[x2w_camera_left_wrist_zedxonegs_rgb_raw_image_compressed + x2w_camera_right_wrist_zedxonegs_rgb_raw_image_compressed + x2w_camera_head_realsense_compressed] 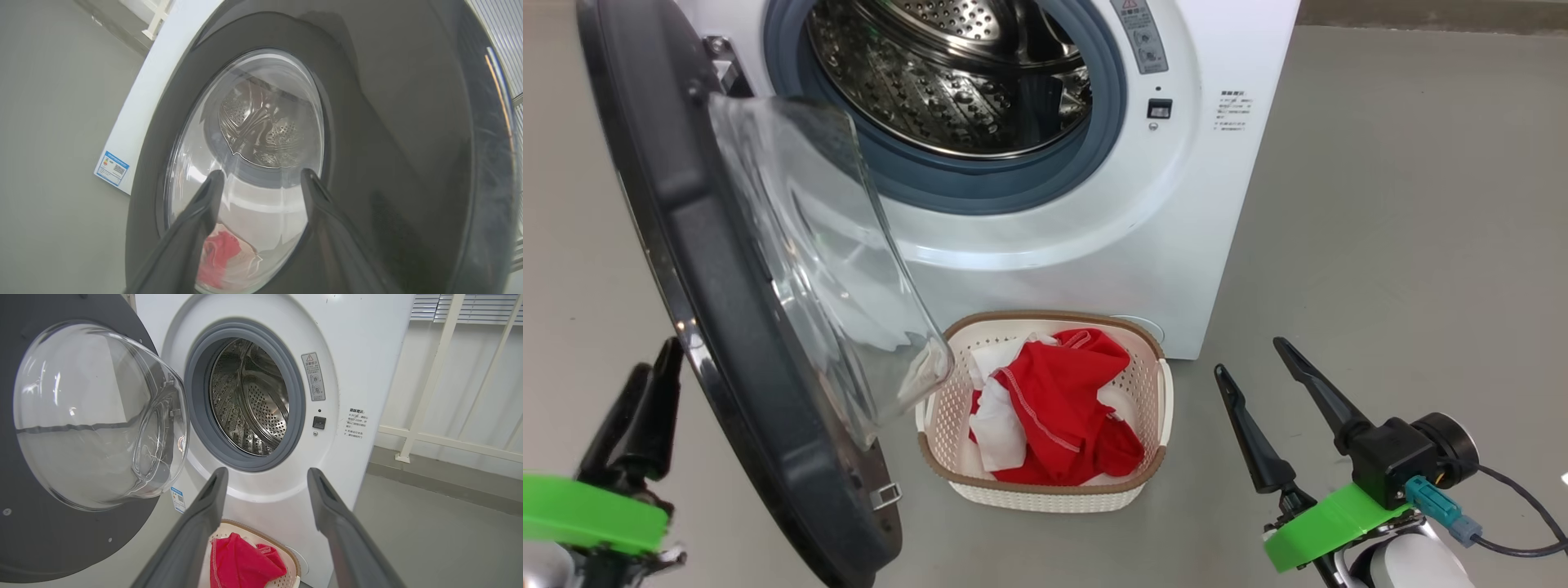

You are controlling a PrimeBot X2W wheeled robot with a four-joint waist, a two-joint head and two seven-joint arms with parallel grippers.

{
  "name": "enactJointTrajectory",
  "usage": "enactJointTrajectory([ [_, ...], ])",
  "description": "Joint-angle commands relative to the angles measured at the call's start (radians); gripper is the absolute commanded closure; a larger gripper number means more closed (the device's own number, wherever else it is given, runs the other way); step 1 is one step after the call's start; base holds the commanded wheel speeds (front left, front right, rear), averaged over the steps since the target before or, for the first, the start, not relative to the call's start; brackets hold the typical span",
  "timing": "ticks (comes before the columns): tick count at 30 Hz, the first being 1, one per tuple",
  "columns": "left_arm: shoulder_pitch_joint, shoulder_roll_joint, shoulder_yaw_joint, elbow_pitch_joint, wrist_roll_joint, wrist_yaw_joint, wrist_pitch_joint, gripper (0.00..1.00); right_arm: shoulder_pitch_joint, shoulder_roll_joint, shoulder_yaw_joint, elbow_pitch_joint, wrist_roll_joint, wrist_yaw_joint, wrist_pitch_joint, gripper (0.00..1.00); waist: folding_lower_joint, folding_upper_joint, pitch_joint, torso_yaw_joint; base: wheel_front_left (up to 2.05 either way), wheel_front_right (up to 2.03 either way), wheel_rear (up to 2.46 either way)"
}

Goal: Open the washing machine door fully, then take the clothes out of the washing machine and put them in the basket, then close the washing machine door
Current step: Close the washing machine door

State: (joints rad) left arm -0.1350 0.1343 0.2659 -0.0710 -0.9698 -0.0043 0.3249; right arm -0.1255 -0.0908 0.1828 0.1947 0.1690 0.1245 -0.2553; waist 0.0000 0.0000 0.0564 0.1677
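The door [686, 269] is swung out on its left hinge, glass bulge pointed right. The clothes [1062, 408] are heaped in the basket [1045, 494] on the floor [1380, 245], just before the washing machine [1176, 204]. The basket's long axis seemingly runs along the machine's front. The left gripper [262, 173] is held fingers apart at the door's outer face. The right gripper [1249, 355] is apart too, empty.

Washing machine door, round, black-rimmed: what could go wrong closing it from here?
1. The open left gripper faces the clear glass window of the black-rimmed door; a push might slip on glass.
2. That window's bulge hangs near the cream perforated basket of red clothes; the swing could clip its rim.
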Motion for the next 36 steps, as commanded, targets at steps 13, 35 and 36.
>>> enactJointTrajectory([
  [13,0.052,0.041,-0.062,0.044,0.434,-0.059,-0.439,0.00,-0.025,0.006,0.020,-0.028,0.005,0.006,-0.006,0.00,0.0000,0.0000,0.003,0.005,0.00,0.00,0.00],
  [35,0.150,-0.047,-0.090,0.124,0.597,0.003,-0.586,0.00,-0.001,0.011,0.024,-0.025,0.009,0.006,-0.006,0.00,0.0000,0.0000,-0.022,0.004,0.00,0.00,0.00],
  [36,0.151,-0.051,-0.090,0.121,0.601,0.006,-0.586,0.00,0.000,0.011,0.025,-0.025,0.008,0.006,-0.006,0.00,0.0000,0.0000,-0.022,0.005,0.00,0.00,0.00],
])
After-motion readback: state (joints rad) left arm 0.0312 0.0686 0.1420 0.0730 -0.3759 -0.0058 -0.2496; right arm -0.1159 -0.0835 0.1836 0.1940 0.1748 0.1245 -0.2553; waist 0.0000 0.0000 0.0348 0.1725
